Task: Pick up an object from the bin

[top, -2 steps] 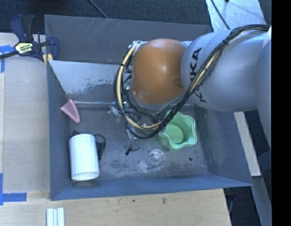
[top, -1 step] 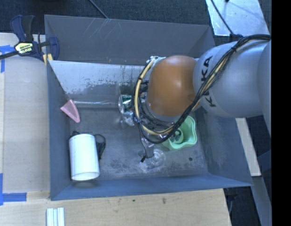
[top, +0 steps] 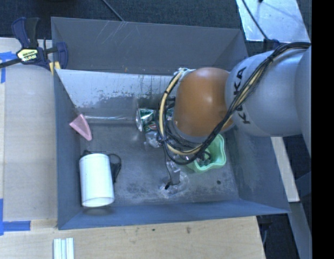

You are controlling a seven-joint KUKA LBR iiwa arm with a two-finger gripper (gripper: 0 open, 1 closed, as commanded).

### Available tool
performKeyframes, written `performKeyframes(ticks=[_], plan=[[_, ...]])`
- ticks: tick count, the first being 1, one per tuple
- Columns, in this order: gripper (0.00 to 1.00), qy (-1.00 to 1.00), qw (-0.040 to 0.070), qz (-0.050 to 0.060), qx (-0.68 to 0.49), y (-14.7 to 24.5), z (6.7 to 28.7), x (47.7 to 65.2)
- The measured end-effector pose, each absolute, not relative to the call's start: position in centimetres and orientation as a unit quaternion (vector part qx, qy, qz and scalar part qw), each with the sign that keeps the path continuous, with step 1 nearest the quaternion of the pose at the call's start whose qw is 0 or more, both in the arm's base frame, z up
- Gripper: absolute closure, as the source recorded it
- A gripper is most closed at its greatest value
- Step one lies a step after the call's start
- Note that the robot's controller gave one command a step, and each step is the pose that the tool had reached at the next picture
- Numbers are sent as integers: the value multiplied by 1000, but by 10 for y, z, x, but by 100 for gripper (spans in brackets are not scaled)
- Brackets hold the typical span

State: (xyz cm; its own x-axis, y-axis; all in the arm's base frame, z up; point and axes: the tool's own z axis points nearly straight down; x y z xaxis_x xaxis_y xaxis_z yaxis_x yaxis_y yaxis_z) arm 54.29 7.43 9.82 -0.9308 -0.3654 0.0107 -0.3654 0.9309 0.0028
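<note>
The green wavy-edged piece (top: 216, 158) lies right of the middle of the bin (top: 156, 212), partly under the arm. Just to its left the gripper (top: 172, 181) hangs low over bare floor. I cannot tell how wide it stands, and nothing shows in it. A sound grasp likely means straddling the green rim, clear of the crumpled foil (top: 145, 118) farther back and the white mug (top: 96, 179) well left.

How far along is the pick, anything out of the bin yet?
Done: the gripper is down near the bin floor. In hand: nothing visibly held. The white mug, pink wedge, crumpled foil and green piece all lie in the bin. Left: grasp and lift.
</note>
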Motion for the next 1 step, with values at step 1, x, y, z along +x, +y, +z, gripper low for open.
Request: performKeyframes(ticks=[1], plan=[[0,-986,1,-1,164,43,170,543]])
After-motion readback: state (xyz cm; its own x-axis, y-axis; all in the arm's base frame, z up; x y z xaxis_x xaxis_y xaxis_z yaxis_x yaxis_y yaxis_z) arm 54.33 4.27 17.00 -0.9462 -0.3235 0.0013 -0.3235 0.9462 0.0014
